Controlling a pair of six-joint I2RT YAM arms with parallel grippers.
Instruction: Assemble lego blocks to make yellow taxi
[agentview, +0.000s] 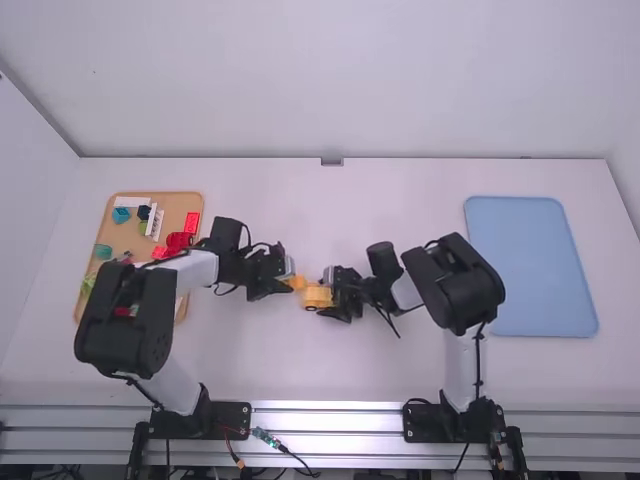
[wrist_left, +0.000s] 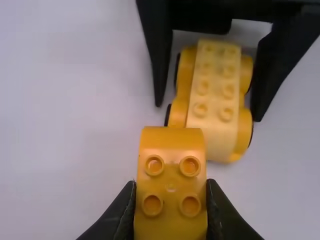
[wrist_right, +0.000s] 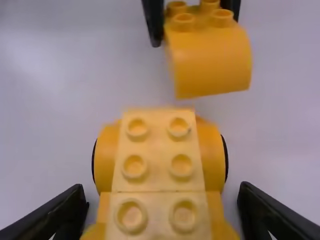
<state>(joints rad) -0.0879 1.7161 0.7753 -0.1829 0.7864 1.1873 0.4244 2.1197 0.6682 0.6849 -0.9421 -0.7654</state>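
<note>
White table, wooden-looking tray, blue tray

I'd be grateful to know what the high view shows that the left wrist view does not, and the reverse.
High view: the blue tray at right, the tan tray at left with loose blocks, and both arms' bases.

Left wrist view: the four studs on the rounded yellow block, and the rows of studs on the wheeled yellow base.

Both: that block in the left gripper, and the base between the right gripper's fingers.
</note>
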